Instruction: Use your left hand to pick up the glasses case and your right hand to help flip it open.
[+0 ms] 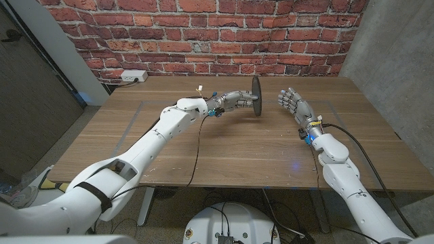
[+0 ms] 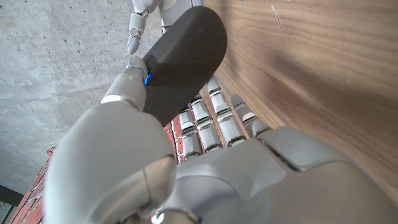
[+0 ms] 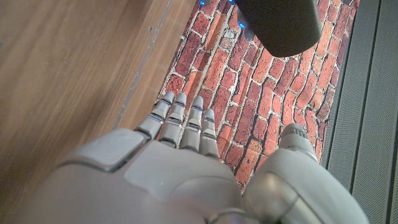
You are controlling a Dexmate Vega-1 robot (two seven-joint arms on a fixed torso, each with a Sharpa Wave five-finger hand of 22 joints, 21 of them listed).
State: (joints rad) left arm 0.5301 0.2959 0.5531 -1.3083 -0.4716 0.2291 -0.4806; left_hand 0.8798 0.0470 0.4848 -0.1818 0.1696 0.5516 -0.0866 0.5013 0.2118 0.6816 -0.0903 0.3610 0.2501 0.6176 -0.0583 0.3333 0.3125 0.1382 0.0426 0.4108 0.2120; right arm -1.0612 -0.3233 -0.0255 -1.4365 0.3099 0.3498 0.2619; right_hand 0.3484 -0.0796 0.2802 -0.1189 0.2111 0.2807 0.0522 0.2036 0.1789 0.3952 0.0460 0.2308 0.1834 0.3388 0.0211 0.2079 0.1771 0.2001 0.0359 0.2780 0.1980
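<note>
— Where's the case?

— My left hand (image 1: 232,102) grips the dark oval glasses case (image 1: 257,95), standing on edge and lifted above the wooden table (image 1: 203,146), over its far middle.

— And the right?

— My right hand (image 1: 290,103) hangs beside it, fingers (image 3: 185,121) spread, holding nothing, palm toward the case, a small gap between.

— Backdrop?

— Red brick wall (image 1: 203,34).

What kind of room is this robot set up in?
Probably an indoor lab or workshop corner: a wooden table against a red brick wall, a concrete wall alongside, and a white power strip at the table's back edge.
</note>
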